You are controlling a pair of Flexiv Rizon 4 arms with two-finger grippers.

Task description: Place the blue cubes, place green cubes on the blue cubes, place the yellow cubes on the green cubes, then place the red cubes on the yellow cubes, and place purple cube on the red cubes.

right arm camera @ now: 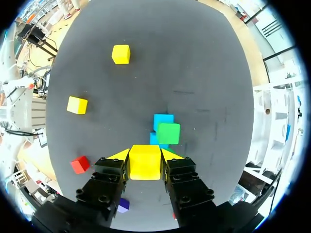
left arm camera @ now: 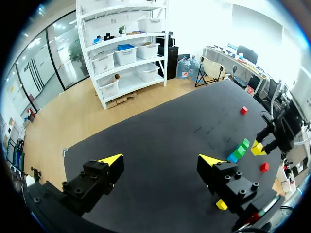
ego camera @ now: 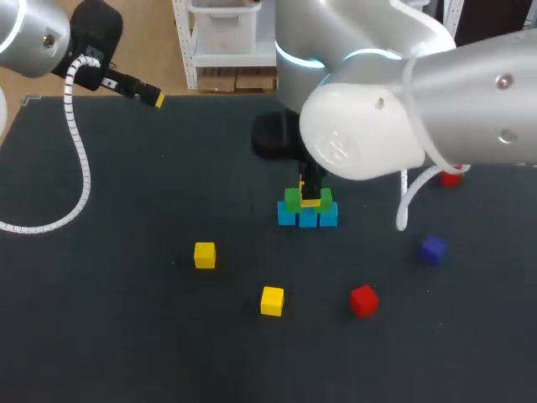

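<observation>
Dark and matte, the worktop carried small, smooth, hard-edged cubes. Three blue cubes sat in a tight row running side to side in the head view, near the worktop's middle. Two green cubes rested on that row, one toward each end.

Glossy white-grey and bulky, the right arm came in from the right and reached past the middle, its wrist pointing straight down over the row. The right jaws were clamped on a yellow cube, with the black fingers flat against two opposite faces, so the cube sat square to them. It hung over the green cubes; whether it touched them could not be told.

At the far left corner the left arm was held high, with a coiled white cable drooping from it. The left jaws tilted down toward the worktop, spread wide and holding nothing.

Two loose yellow cubes lay apart on the near side of the row. A red cube lay to their right and the purple cube farther right. A second red cube showed partly behind the right arm.
</observation>
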